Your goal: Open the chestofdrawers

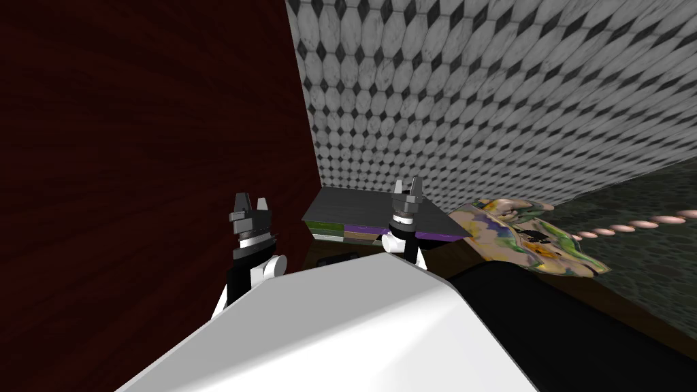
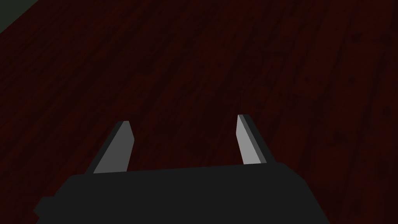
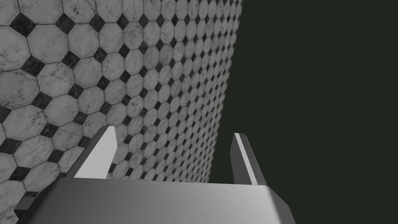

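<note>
Dark red wood makes up a tall flat panel that covers the whole left side of the head view, and the left wrist view looks straight at the same grained surface. My left gripper is raised in front of this panel near its right edge. Its 2 fingers stand well apart with nothing between them, and I cannot tell whether they touch the wood. Just right of the panel's edge, in the corner where it meets the black-and-white tiled wall, stands a low unit with a flat grey top and a front of green, brown and purple panels. I take it for the chest of drawers, and its front panels look flush. It stands at the far edge of a brown surface. A small dark thing shows just in front of it, and I cannot make out what it is. My right gripper is raised in front of the unit's right part, also spread open and empty. Just right of the unit's right corner lies a crumpled, many-coloured patterned thing. Beyond it a row of small pink discs runs to the right edge.
</note>
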